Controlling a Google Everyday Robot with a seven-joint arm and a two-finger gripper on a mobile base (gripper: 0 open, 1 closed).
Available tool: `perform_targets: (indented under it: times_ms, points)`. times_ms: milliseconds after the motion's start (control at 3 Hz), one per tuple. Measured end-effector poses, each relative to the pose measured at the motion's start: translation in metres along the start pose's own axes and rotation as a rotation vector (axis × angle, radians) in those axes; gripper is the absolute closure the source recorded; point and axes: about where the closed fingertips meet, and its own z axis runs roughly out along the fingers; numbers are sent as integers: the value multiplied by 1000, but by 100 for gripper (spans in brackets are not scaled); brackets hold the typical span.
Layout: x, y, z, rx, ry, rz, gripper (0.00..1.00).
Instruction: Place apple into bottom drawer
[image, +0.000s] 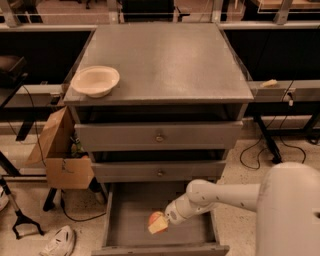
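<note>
The bottom drawer (130, 210) of the grey cabinet is pulled out, showing a plain grey inside. My gripper (158, 223) reaches into it from the right on a white arm. It is shut on the red-orange apple (155, 218), which hangs low over the middle of the drawer floor; I cannot tell whether it touches the floor. The two upper drawers with brass knobs are closed.
A cream shallow bowl (95, 80) sits on the cabinet top (165, 60) at its left front. A cardboard box (60, 155) stands left of the cabinet. A white shoe (59, 241) and cables lie on the floor. My white body (292, 212) fills the lower right.
</note>
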Motion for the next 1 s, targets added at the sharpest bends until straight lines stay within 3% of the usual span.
perform_targets:
  times_ms: [667,1000]
  points:
    - [36,-65,91,56,-37,289,100]
    - [51,-81,119,84,-23,420,84]
